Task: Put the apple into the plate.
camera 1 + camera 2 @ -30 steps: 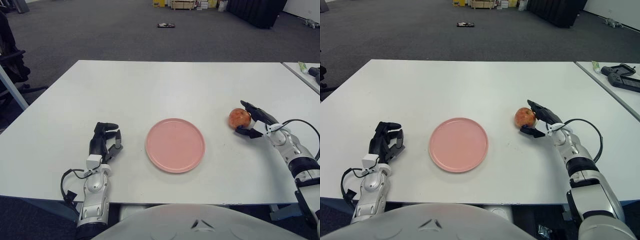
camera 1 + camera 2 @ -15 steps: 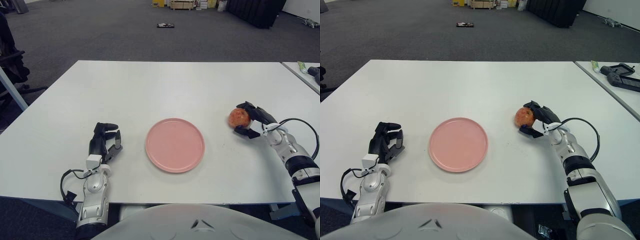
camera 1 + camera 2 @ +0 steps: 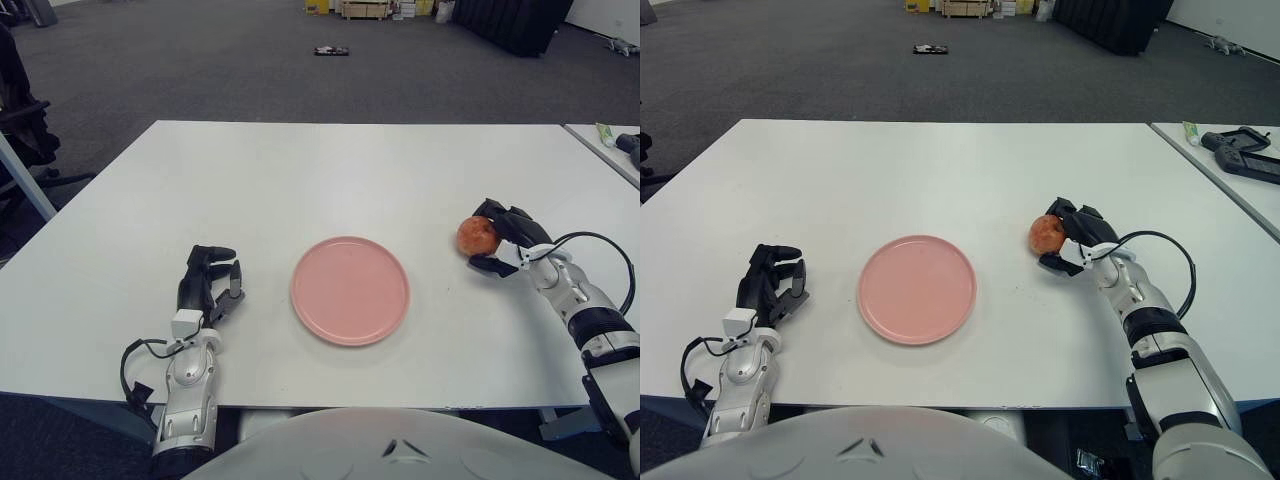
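Observation:
A red-yellow apple (image 3: 476, 235) sits on the white table (image 3: 330, 170), right of the pink plate (image 3: 350, 290). My right hand (image 3: 500, 242) is wrapped around the apple's right side, with fingers curled over its top and the thumb at its near side. The apple rests low at the table surface. The plate is empty at the table's front centre. My left hand (image 3: 207, 288) rests on the table left of the plate, fingers curled, holding nothing.
A second table (image 3: 610, 140) stands at the far right with a green tube and a black device on it. A dark chair (image 3: 25, 130) is at the far left. Boxes and a small object lie on the carpet beyond.
My right hand's fingers have closed from open beside the apple to curled around it. The apple and left hand have stayed in place.

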